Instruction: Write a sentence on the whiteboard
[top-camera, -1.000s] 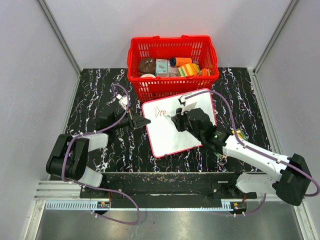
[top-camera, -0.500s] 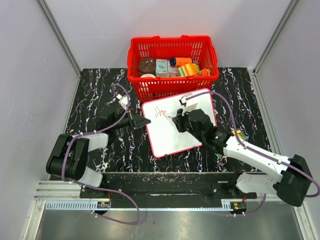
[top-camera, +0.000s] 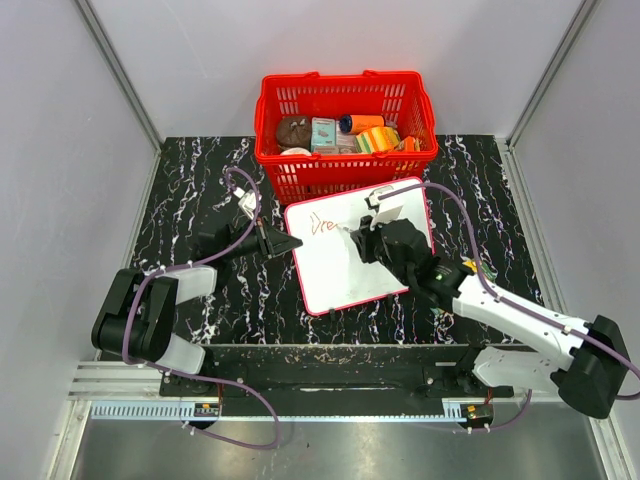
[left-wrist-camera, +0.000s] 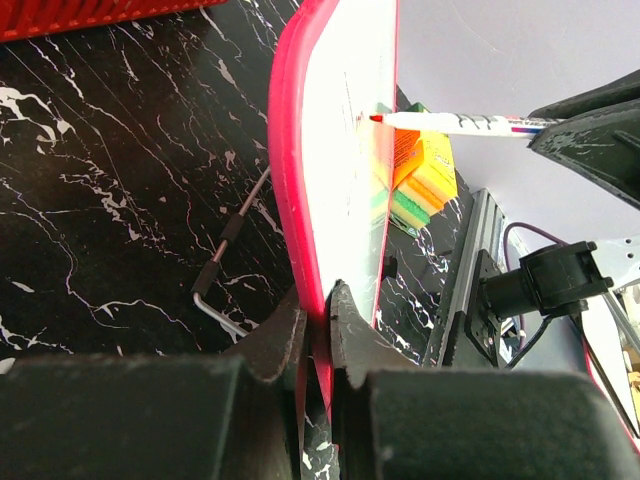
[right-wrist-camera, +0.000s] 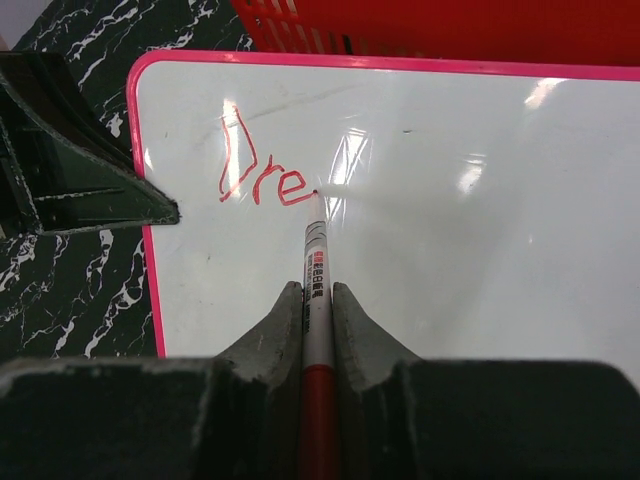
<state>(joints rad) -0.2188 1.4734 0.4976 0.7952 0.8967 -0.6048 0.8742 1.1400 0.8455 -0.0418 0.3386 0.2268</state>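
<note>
Three red letters, "Dre", make up the sentence (right-wrist-camera: 262, 175) so far, sitting in the far left corner of the whiteboard (right-wrist-camera: 450, 250). The board itself stands propped at a slant on the black marbled table (top-camera: 190, 200), just in front of the red basket (top-camera: 340, 80) and between the two arms. The right gripper (right-wrist-camera: 317, 295) is clamped tight on the marker (right-wrist-camera: 316, 250), jaws pinching the barrel and the tip down on the white right at the tail of the "e". Over on the other side, the left gripper (left-wrist-camera: 318, 300) is pinched onto the board's pink left rim, bracing it. Here's what matters: the pen's long axis points away from the right arm toward the basket, while the line of writing runs across it, left to right. So the next letter, I'd say, calls for a sideways move to the right, into bare white and away from the bracing claw. The right arm is the one placed to write. There's plenty of room beside and below.
</note>
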